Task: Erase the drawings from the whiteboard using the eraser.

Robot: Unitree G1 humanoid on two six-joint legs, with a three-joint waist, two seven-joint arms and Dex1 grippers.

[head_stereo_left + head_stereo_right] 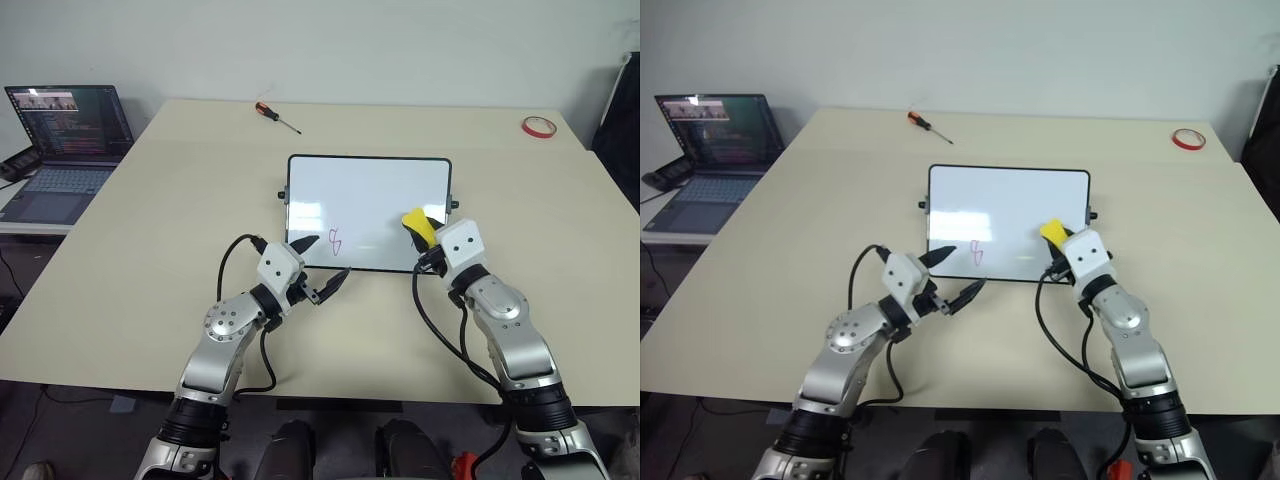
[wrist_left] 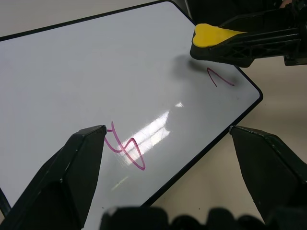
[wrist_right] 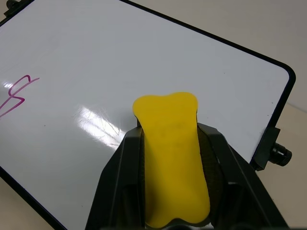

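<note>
The whiteboard (image 1: 368, 195) is propped up at a tilt in the middle of the table, its thin black frame towards me. Near its front edge is a purple "8"-like loop, one of the drawings (image 1: 335, 240). A smaller stroke (image 2: 219, 78) sits near the board's front right corner, just below the eraser. My right gripper (image 1: 424, 240) is shut on the yellow eraser (image 3: 170, 143) and holds it over the board's front right area, close to the surface. My left gripper (image 1: 322, 262) stands open at the board's front edge, with the loop just ahead of it, one finger (image 2: 62, 177) on each side.
A red-handled screwdriver (image 1: 275, 113) lies at the back of the table, left of centre. A red tape ring (image 1: 538, 126) rests at the back right. An open laptop (image 1: 65, 140) stands on a separate surface to the left.
</note>
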